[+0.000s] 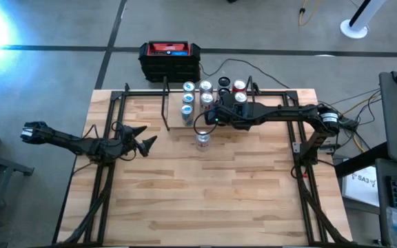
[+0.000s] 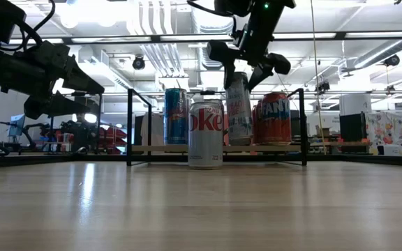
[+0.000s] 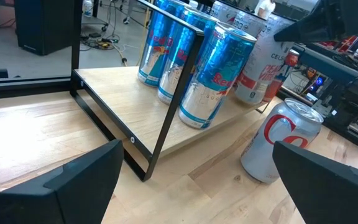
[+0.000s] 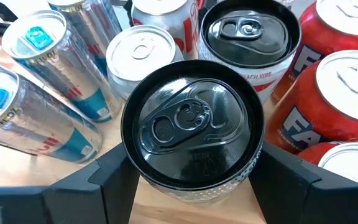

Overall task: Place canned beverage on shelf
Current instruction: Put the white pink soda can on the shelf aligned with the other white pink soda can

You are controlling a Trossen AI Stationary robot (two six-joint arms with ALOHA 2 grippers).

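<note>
Black-topped can (image 4: 191, 134) clamped upright between the right gripper (image 2: 248, 68) fingers, its base down on the shelf (image 1: 185, 125) board among the cans already stood there, long axis vertical. Diet Coke can (image 2: 206, 134) standing on the table just in front of the shelf. Left gripper (image 1: 143, 140) spread wide apart, empty, waiting well off to the left.

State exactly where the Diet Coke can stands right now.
In the high view the Diet Coke can stands upright on the bare table, just in front of the shelf, below the right gripper; the low view shows it centred before the shelved cans.
</note>
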